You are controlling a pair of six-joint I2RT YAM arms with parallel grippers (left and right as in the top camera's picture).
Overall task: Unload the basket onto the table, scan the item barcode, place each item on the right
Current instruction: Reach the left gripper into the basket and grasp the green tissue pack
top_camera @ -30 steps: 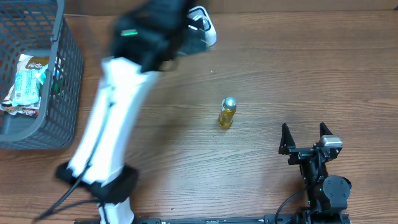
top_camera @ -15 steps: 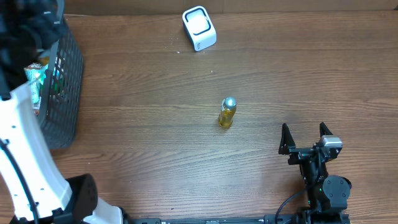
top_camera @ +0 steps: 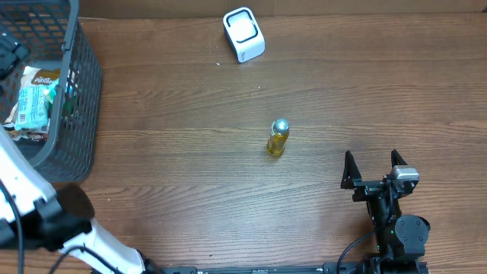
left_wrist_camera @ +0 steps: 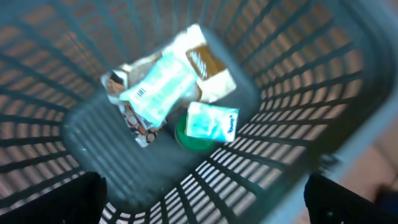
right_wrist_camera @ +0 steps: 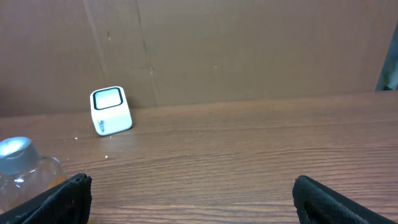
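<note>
- the wooden table (top_camera: 190, 198) fills the overhead view.
- the left arm (top_camera: 19, 186) is white and reaches from the near left edge up over the basket.
- the grey basket (top_camera: 84, 91) stands at the far left corner of the table. its walls are open mesh.
- the left gripper (left_wrist_camera: 208, 202) hangs above the inside of the basket. its two fingers are spread wide at the bottom corners of the wrist view, released, with nothing between them.
- the right gripper (top_camera: 373, 169) is at the near right, low over the table. its fingers also stand wide apart and grasp nothing.
- the white scanner (top_camera: 243, 34) sits at the far edge, a little left of the middle, well apart from both grippers.
- the packets (left_wrist_camera: 155, 93) lie in a pile on the basket floor. the top one is white and teal, and it shows a small barcode. a small teal sachet (left_wrist_camera: 212, 121) lies just beside it, on something round and green.
- the yellow bottle (top_camera: 278, 138) with a silver cap stands upright near the middle of the table, alone, between the scanner and the right gripper.
</note>
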